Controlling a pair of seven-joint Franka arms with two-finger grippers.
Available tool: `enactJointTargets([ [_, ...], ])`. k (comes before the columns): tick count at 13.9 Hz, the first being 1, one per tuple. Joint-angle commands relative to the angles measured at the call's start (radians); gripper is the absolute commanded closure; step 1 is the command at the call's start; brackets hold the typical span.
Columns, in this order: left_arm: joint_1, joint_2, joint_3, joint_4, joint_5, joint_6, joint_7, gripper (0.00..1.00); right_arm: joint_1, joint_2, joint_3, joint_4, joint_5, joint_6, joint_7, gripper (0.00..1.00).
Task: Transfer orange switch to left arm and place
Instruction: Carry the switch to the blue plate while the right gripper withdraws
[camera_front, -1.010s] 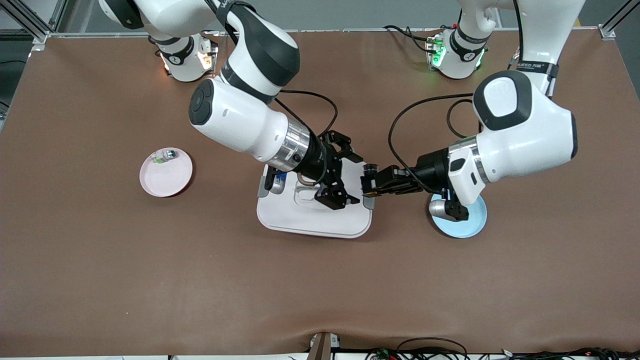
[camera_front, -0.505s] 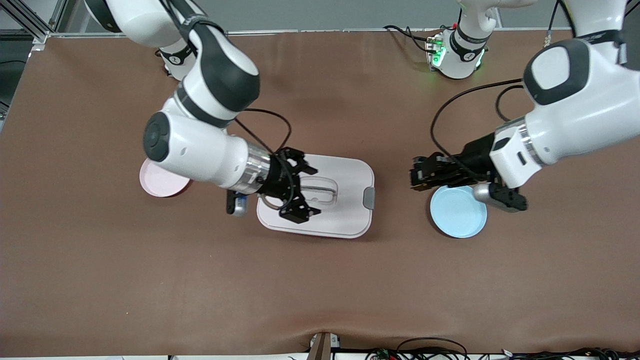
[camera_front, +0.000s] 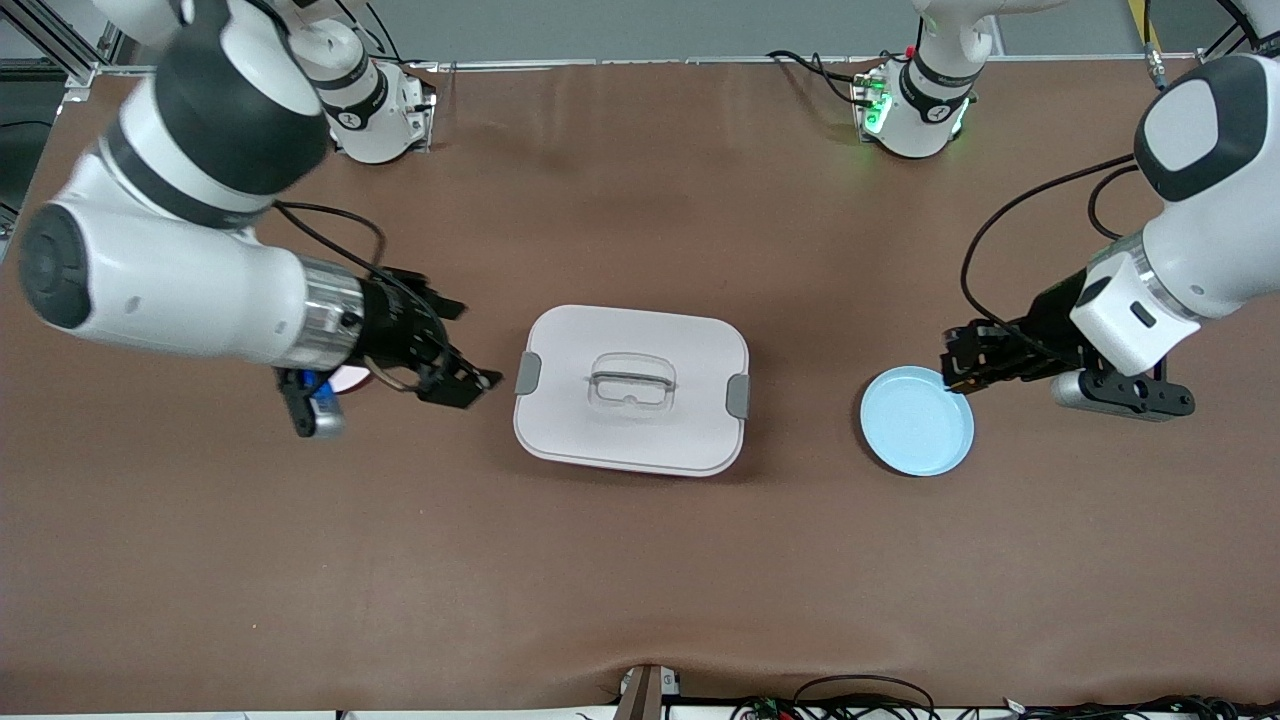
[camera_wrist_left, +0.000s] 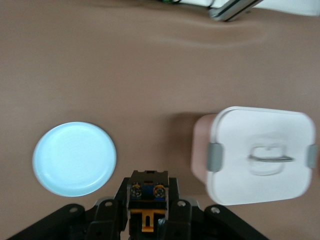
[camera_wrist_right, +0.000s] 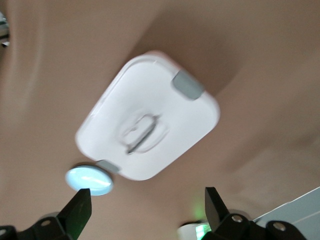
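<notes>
Orange markings show on the orange switch (camera_wrist_left: 146, 196), pinched in the left gripper (camera_front: 958, 365) above the blue plate's (camera_front: 917, 422) rim, toward the left arm's end of the table (camera_front: 640, 560). Mid-table sits the box (camera_front: 632, 391). Beside it, seemingly over the pink plate (camera_front: 350, 377), the right gripper (camera_front: 462, 362) hangs with fingers spread, empty.

Both arms (camera_front: 180, 260) are built of bulky white rounded shells with black bands at the joints and a polished silver ring at each wrist. Each ends in a black, angular two-finger gripper (camera_front: 455, 375). Thin black cables (camera_front: 1010, 215) loop from forearm to wrist. The white bases (camera_front: 915, 105) carry small lights, green on one, and a grey camera (camera_front: 1085, 392) sits by each wrist.
</notes>
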Motion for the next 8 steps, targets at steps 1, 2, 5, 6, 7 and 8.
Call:
enactJointTargets([
  [1,0.036,-0.005,-0.005,-0.065,0.077,0.01,-0.001,1.0,-0.006,-0.032,0.014,-0.017,-0.132,-0.094,-0.201,0.0],
  [2,0.043,0.012,-0.005,-0.076,0.094,0.033,-0.002,1.0,-0.006,-0.038,0.014,-0.019,-0.176,-0.125,-0.273,0.0],
  [5,0.063,0.044,-0.003,-0.127,0.117,0.122,-0.016,1.0,-0.017,-0.08,0.014,-0.022,-0.275,-0.195,-0.501,0.0],
  [6,0.069,0.046,-0.003,-0.15,0.117,0.153,-0.019,1.0,-0.029,-0.092,0.017,-0.023,-0.319,-0.209,-0.604,0.0],
  [7,0.069,0.063,-0.002,-0.164,0.131,0.175,-0.024,1.0,-0.031,-0.107,0.017,-0.025,-0.385,-0.217,-0.72,0.0],
  [8,0.068,0.081,-0.003,-0.165,0.166,0.178,-0.057,1.0,-0.031,-0.12,0.018,-0.027,-0.443,-0.232,-0.805,0.0],
])
